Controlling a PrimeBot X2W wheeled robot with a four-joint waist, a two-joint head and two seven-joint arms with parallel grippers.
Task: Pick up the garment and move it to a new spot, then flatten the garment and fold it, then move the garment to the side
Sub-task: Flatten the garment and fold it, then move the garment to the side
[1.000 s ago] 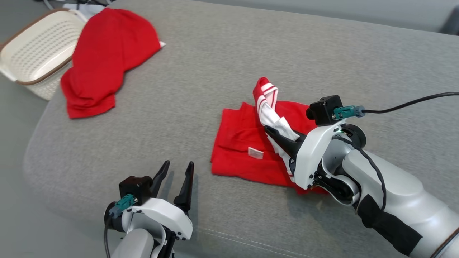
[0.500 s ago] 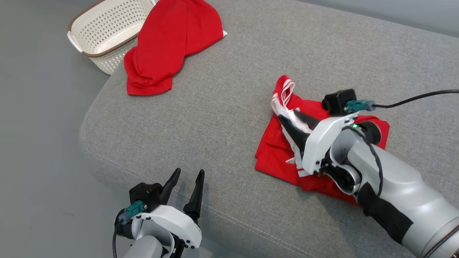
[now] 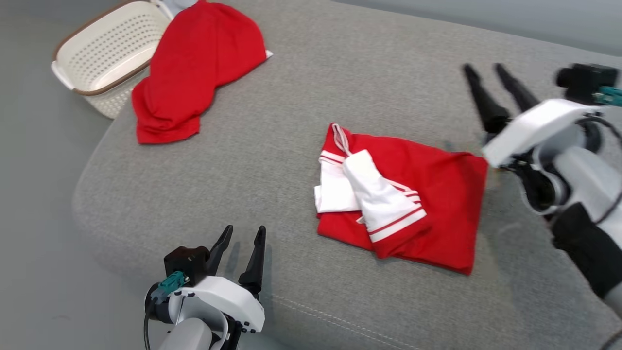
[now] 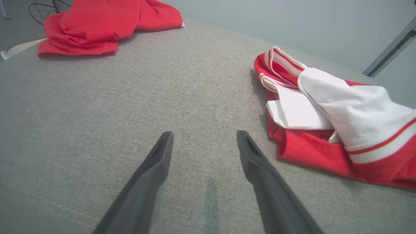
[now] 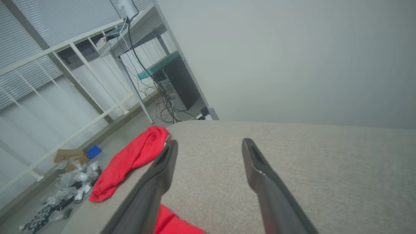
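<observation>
Garment (image 3: 437, 189) lies folded; right gripper (image 3: 482, 68) and left gripper (image 3: 245, 228) wide, empty. Fold judged done. Next: regrasp edge, move aside.

Long, tapering matte-black fingers on left gripper (image 3: 244, 228) and right gripper (image 3: 483, 67), grooved along the inner faces; glossy white wrist shells (image 3: 221, 294), small dark screws (image 3: 245, 323) at the left one's edge; black box camera (image 3: 187, 257) on each wrist, with teal connector (image 3: 167, 283) and black cable; pale grey right forearm (image 3: 583, 175), banded by a black sleeve (image 3: 590, 253).
</observation>
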